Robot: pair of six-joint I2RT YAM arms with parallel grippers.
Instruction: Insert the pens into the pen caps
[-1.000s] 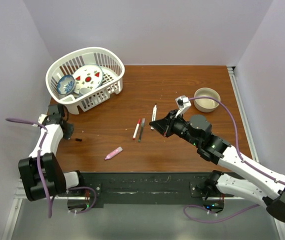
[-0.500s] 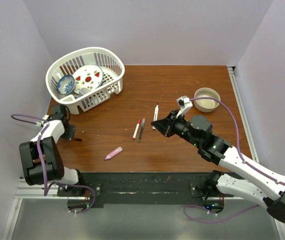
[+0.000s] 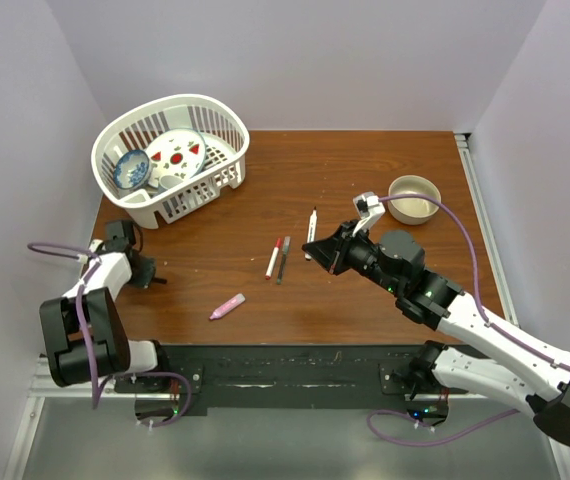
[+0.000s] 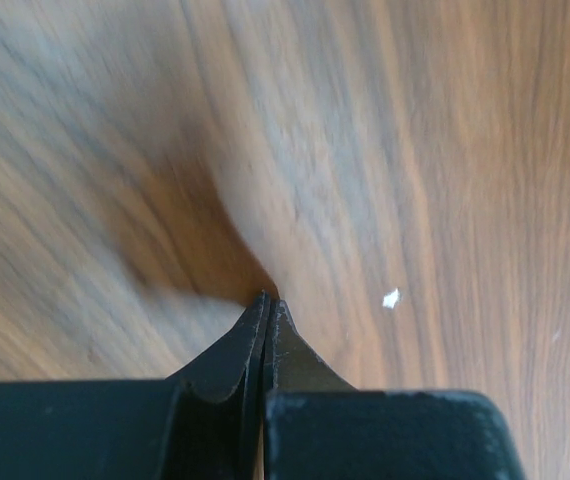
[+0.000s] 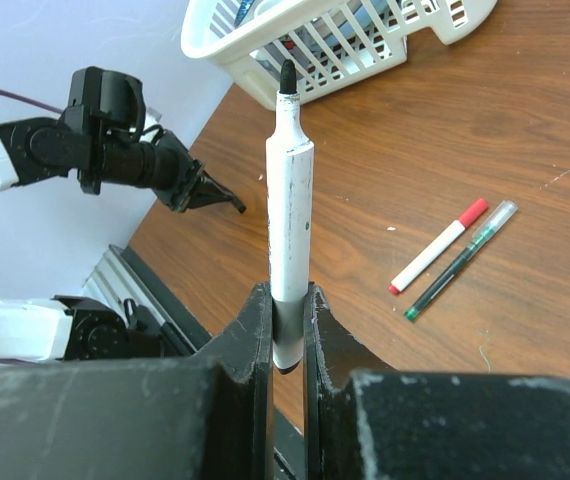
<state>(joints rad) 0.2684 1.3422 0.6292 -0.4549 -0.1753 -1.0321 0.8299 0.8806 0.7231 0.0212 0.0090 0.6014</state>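
Observation:
My right gripper (image 3: pixel 319 250) (image 5: pixel 287 290) is shut on a white pen (image 5: pixel 290 200) with a black tip and holds it above the table (image 3: pixel 365 160); the pen also shows in the top view (image 3: pixel 312 224). A white pen with a red end (image 3: pixel 275 257) (image 5: pixel 438 245) and a slim dark pen (image 3: pixel 283 259) (image 5: pixel 460 260) lie side by side at mid-table. A short pink pen (image 3: pixel 227 306) lies nearer the front. My left gripper (image 3: pixel 155 279) (image 4: pixel 267 297) (image 5: pixel 227 200) is shut, its tips at the wood at the left. A small dark cap shows beside its tips.
A white basket (image 3: pixel 227 160) (image 5: pixel 335 40) with dishes stands at the back left. A beige bowl (image 3: pixel 414 197) sits at the right. A tiny white speck (image 4: pixel 392 298) lies on the wood beside my left fingertips.
My left gripper has moved down and right onto the spot where a small dark cap lay; the cap still shows beside its tips. My right gripper and its pen have barely moved.

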